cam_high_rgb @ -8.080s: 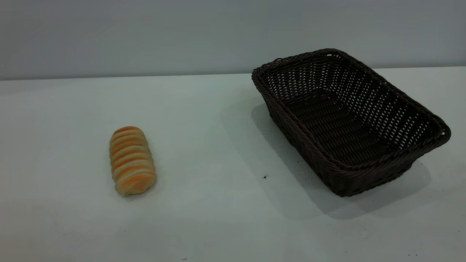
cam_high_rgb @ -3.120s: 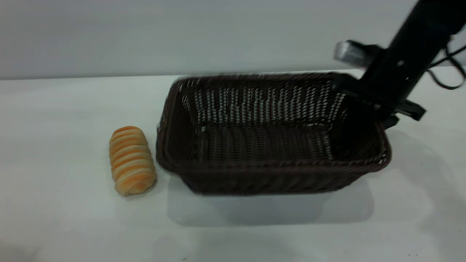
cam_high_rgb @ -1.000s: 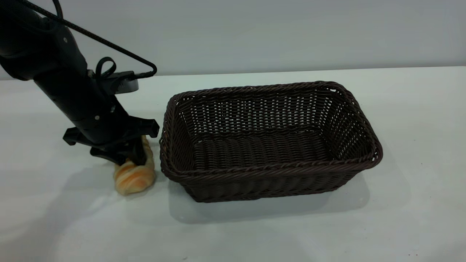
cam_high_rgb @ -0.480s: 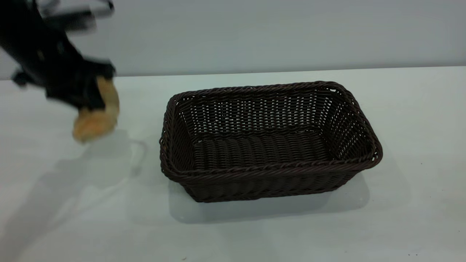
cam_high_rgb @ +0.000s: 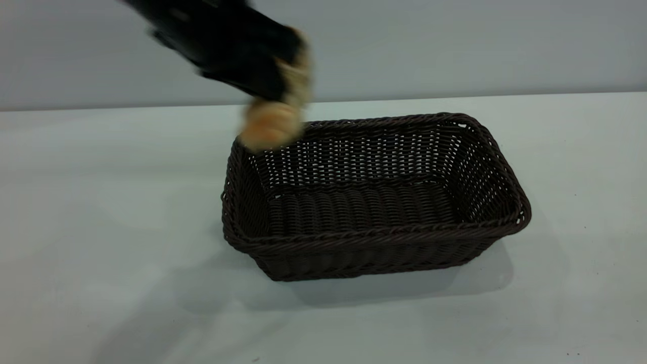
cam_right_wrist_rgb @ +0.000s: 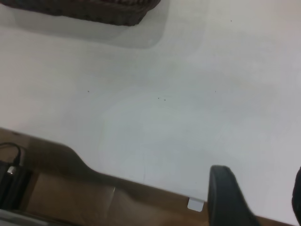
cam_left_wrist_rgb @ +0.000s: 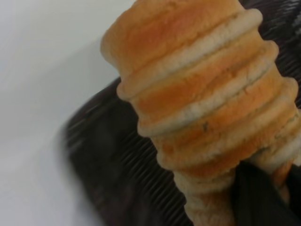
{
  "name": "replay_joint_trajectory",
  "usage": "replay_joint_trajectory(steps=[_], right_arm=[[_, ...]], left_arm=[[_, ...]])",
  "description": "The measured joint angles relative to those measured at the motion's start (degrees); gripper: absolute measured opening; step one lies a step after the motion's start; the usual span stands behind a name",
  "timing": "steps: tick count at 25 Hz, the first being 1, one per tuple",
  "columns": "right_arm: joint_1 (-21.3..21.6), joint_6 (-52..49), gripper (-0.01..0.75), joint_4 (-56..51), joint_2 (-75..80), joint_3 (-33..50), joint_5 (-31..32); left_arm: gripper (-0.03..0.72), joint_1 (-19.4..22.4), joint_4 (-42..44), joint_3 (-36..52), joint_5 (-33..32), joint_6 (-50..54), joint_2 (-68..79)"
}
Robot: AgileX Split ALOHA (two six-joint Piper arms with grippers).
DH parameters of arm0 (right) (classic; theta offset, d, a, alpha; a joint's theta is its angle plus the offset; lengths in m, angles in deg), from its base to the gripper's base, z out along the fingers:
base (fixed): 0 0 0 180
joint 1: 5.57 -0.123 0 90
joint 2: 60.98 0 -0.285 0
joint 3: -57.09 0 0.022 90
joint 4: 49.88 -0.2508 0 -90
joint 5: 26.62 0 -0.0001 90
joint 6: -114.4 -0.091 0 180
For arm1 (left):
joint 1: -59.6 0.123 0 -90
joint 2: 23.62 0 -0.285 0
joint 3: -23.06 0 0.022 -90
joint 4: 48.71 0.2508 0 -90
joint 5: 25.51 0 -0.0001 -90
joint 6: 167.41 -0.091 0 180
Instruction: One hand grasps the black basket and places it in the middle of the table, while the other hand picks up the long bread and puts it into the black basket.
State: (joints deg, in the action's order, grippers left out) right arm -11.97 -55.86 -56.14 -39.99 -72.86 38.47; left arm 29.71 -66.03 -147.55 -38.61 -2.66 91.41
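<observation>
The long bread (cam_high_rgb: 270, 129) is up in the air now, hanging at the far-left corner of the black basket (cam_high_rgb: 374, 202), just over the braided rim. A moment ago it was off to the left, lifted only a little above the counter (cam_high_rgb: 101, 212); a second ago it was still lying there with the jaws coming down on it. So the pick-up is done and the carry is nearly over. What I'd judge remains is moving a bit further over the basket's floor, lowering and letting go.

The left gripper (cam_high_rgb: 285, 86) has its jaws clamped around the middle of the roll, which sticks out above and below them; the left wrist view shows the striped bread (cam_left_wrist_rgb: 202, 108) filling the frame with dark wicker (cam_left_wrist_rgb: 122, 174) beneath it.

The basket sits in the middle of the counter, where it already was a second ago.

The right gripper (cam_right_wrist_rgb: 263, 197) is parked back over the counter's edge, away from the basket, its jaws standing apart.

I can see no brand, label or writing anywhere.
</observation>
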Motion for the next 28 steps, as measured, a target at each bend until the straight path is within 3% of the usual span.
replay_joint_trajectory(steps=[6,8,13,15,18,28], right_arm=[[0.0,-0.17,0.357,0.0,-0.44,0.09,-0.17],[0.0,-0.17,0.357,0.02,-1.87,0.09,-0.19],[0.0,-0.24,0.357,0.32,-8.61,0.09,-0.19],[0.0,-0.28,0.357,0.45,-10.92,0.09,-0.19],[0.0,-0.35,0.357,0.45,-13.6,0.09,-0.13],[0.0,-0.35,0.357,0.51,-14.25,0.09,0.01]], left_arm=[[0.119,-5.72,-0.07,0.0,12.4,0.0,10.21],[0.195,-5.78,-0.21,0.0,13.11,0.0,12.35],[0.497,-5.78,-0.39,0.0,13.52,0.75,12.97],[0.571,-5.78,-0.39,0.0,13.11,0.81,11.95],[0.599,-5.78,-0.17,0.0,7.37,-0.69,8.03],[0.57,-4.6,6.43,0.0,-23.78,-2.36,-20.0]])
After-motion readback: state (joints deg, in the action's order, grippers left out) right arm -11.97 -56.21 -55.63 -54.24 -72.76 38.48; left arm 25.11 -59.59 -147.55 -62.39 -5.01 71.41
